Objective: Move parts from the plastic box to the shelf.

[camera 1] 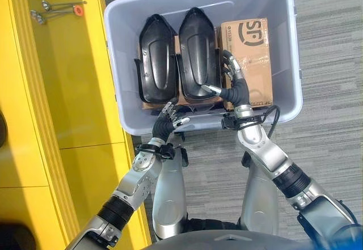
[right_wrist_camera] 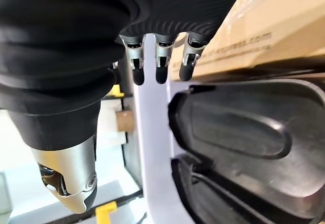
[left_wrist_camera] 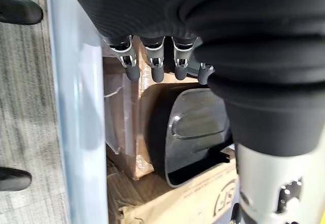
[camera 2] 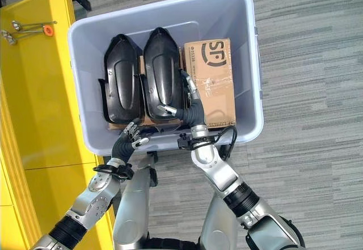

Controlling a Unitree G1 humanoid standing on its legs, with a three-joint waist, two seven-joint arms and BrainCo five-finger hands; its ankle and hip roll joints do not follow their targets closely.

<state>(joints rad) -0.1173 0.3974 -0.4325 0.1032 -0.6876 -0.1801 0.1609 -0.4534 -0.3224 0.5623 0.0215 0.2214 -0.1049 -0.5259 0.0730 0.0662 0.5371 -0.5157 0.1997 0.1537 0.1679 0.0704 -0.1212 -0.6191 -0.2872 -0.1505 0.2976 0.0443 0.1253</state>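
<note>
From my remote seat I look down over the robot's head: at far left runs a yellow shelf (camera 1: 68,91) with a small metal tool with an orange grip (camera 1: 59,9) lying on it. Just right of the shelf a pale grey plastic box (camera 1: 122,91) stands on grey carpet (camera 1: 329,91). My left hand (camera 1: 168,117) reaches up from the lower left and hovers at the box's near rim, fingers (left_wrist_camera: 155,71) spread open with their dark tips pointing into the box, holding nothing. Inside the box two black moulded parts lie side by side, lengthwise: the left black part (camera 1: 157,57) and, touching it, the right black part (camera 1: 197,51), both resting on cardboard. My right hand (camera 1: 233,85) reaches in over the near rim from the lower right, wrist bent, thumb above the right black part's near end and fingers extended upward along the gap between that part and a brown cardboard box (camera 1: 249,51); the hand looks relaxed, not clasping anything.
</note>
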